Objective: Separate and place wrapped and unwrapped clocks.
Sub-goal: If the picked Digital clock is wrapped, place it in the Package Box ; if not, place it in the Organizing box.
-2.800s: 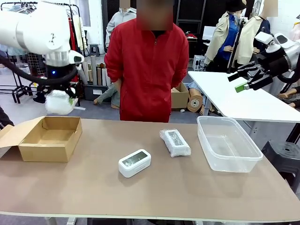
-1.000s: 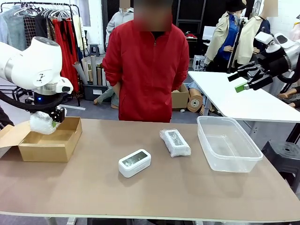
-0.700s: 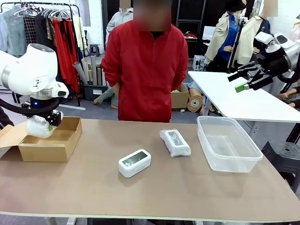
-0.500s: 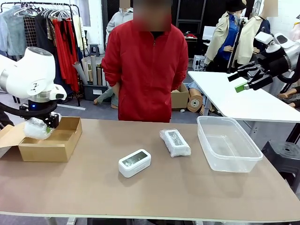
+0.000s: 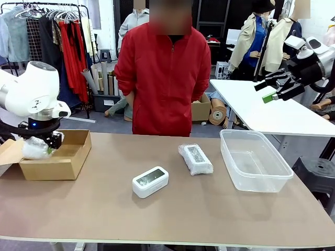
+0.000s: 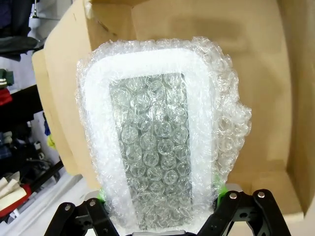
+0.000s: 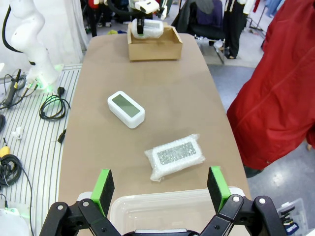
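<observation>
Your left gripper (image 5: 46,146) is closed down on a wrapped clock (image 5: 34,148), its green pads pressed into the bubble wrap on the two long sides near one end. In the left wrist view the bundle (image 6: 157,137) stands up from the left gripper (image 6: 160,192), a dark face showing through the wrap, with the brown inside of the cardboard box (image 6: 246,98) right behind it. From the front, the bundle hangs at the open top of the cardboard box (image 5: 63,164), at its left end (you cannot tell whether it touches the floor).

Your right gripper (image 5: 267,92) is raised well above the table (image 5: 183,219) at the right, jaws wide apart and holding nothing. Below it sits the clear plastic tub (image 5: 229,151), the table's brown showing through its floor.

Between box and tub, the second wrapped clock (image 5: 195,159) and the bare white clock (image 5: 150,181) lie on the table, near each other but apart.
</observation>
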